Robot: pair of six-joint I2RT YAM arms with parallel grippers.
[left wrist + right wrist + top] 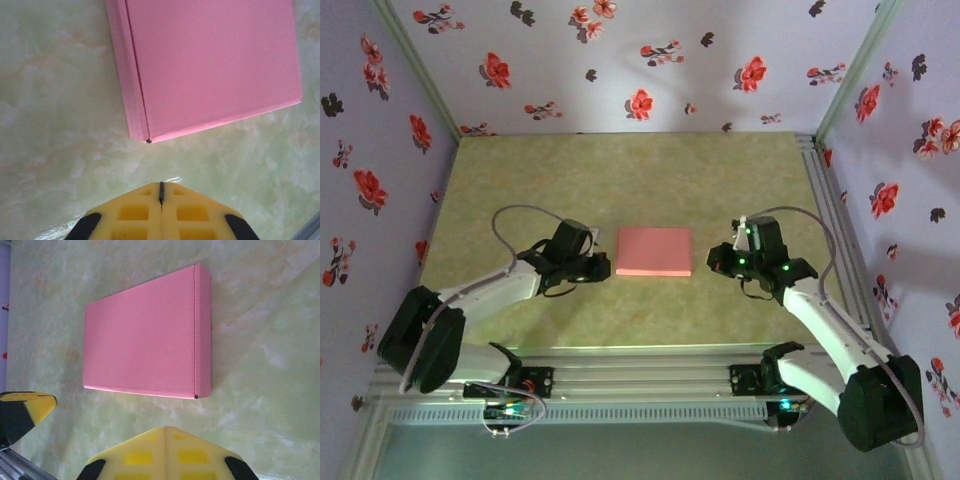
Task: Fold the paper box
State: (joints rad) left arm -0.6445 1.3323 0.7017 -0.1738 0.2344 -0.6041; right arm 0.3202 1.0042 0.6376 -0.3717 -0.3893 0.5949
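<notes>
The flat salmon-pink rectangular cardboard box (655, 251) lies closed at the middle of the top view, on the mottled yellow-green tabletop (520, 180), between the two arms and touching neither. It looks light and thin-walled: stiff enough to slide as one piece, but easy to dent or spring open if squeezed across its broad face. I judge the safest hold is on a narrow side wall, or a flat press from above.

Its long axis runs left to right across the top view, broad face up. The left wrist view shows the box (210, 65) with a narrow side wall along its left edge; in the right wrist view the box (142, 345) has that wall on its right.

The left gripper (588, 268) (161, 187) has its yellow pads pressed together, empty, and so does the right gripper (718, 262) (165, 432) — both sit just beside the box's short ends.
</notes>
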